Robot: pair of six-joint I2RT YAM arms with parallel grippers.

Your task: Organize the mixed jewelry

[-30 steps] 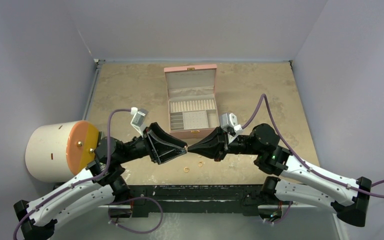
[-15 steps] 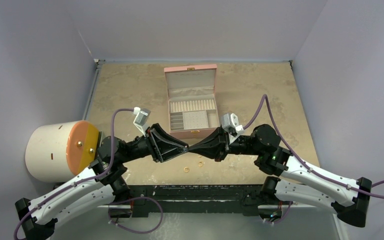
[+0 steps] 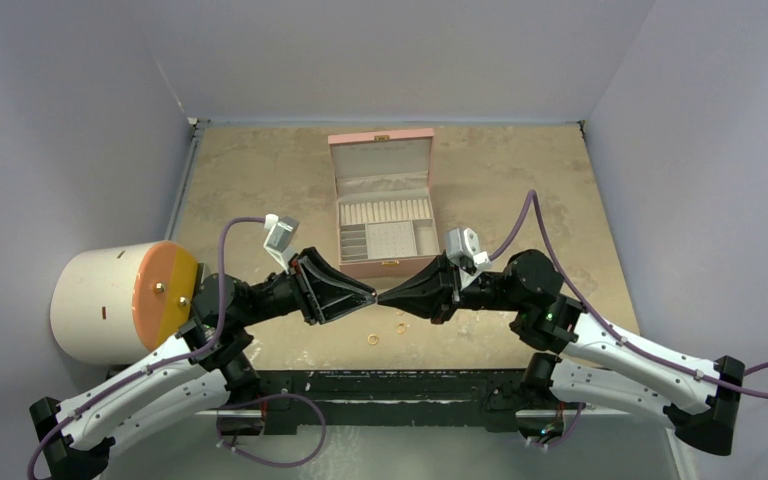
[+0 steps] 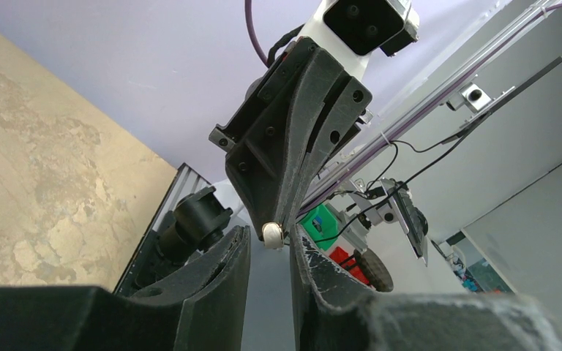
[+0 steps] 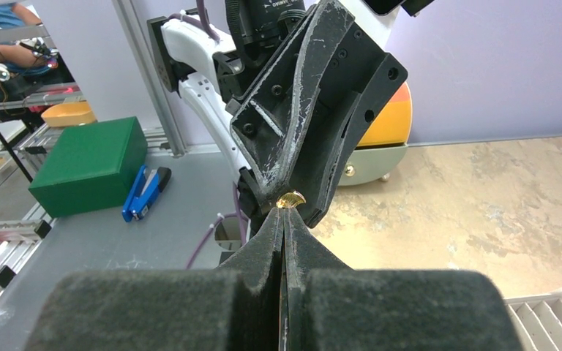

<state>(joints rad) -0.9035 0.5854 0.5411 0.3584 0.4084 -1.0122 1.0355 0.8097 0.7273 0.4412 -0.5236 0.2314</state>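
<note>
My two grippers meet tip to tip above the table, just in front of the pink box (image 3: 381,262). The right gripper (image 5: 283,210) is shut on a small gold ring (image 5: 290,199), which sticks out past its tips. In the left wrist view that ring (image 4: 271,234) hangs between the fingers of my left gripper (image 4: 269,243). Those jaws stand narrowly apart, with a gap still showing on one side of the ring. Three more gold rings (image 3: 372,339) (image 3: 401,327) lie on the table below the grippers. From above, the left gripper (image 3: 372,296) and right gripper (image 3: 381,297) nearly touch.
The pink box stands open, its lid up and its compartments facing the arms. A white cylinder with an orange face (image 3: 125,300) lies at the table's left edge beside the left arm. Grey walls close in the table on three sides.
The left gripper's jaws have narrowed around the ring held by the right gripper. Both grippers have stayed in place; the rings on the table have not moved.
</note>
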